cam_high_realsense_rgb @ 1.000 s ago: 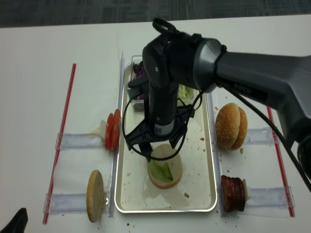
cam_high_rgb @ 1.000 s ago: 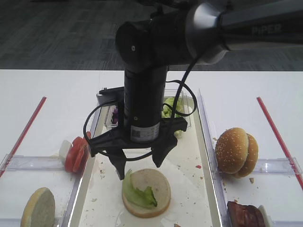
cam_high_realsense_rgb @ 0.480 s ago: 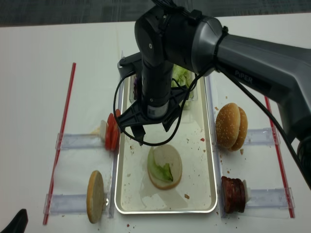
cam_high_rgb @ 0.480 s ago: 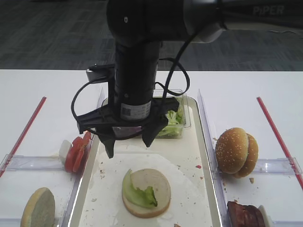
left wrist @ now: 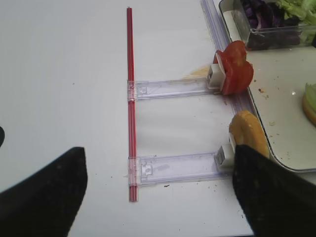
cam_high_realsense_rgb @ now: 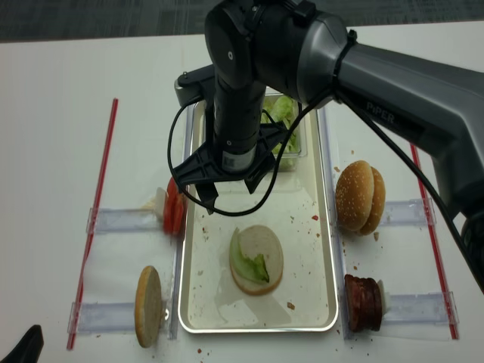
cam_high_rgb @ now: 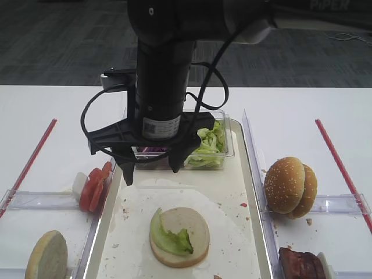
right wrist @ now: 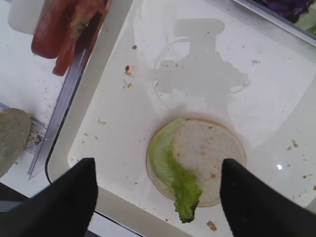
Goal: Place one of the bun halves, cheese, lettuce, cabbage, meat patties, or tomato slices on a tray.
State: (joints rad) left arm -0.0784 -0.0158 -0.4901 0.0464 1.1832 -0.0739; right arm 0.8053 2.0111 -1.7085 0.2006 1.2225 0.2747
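Observation:
A pale flat bun half (cam_high_rgb: 189, 232) lies on the tray (cam_high_rgb: 229, 189) with a lettuce leaf (cam_high_rgb: 167, 239) draped over its left edge. My right gripper (cam_high_rgb: 150, 173) hangs open above the tray, behind and left of that bun, holding nothing. From the right wrist the bun (right wrist: 210, 158) and leaf (right wrist: 173, 173) show between the spread fingers (right wrist: 64, 202). My left gripper (left wrist: 158, 197) is open over the bare table left of the tray. Tomato slices (cam_high_rgb: 94, 187) stand just outside the tray's left wall.
A clear box (cam_high_rgb: 224, 152) at the tray's far end holds lettuce (cam_high_rgb: 208, 142) and purple cabbage (cam_high_rgb: 152, 150). Sesame bun halves (cam_high_rgb: 289, 186) and meat patties (cam_high_rgb: 299, 264) stand on the right, a pale bun disc (cam_high_rgb: 47, 256) at the front left. Red strips (cam_high_rgb: 29, 165) border both sides.
My right gripper has risen from around the bun half and moved back and left toward the box. The lettuce leaf stays on the bun.

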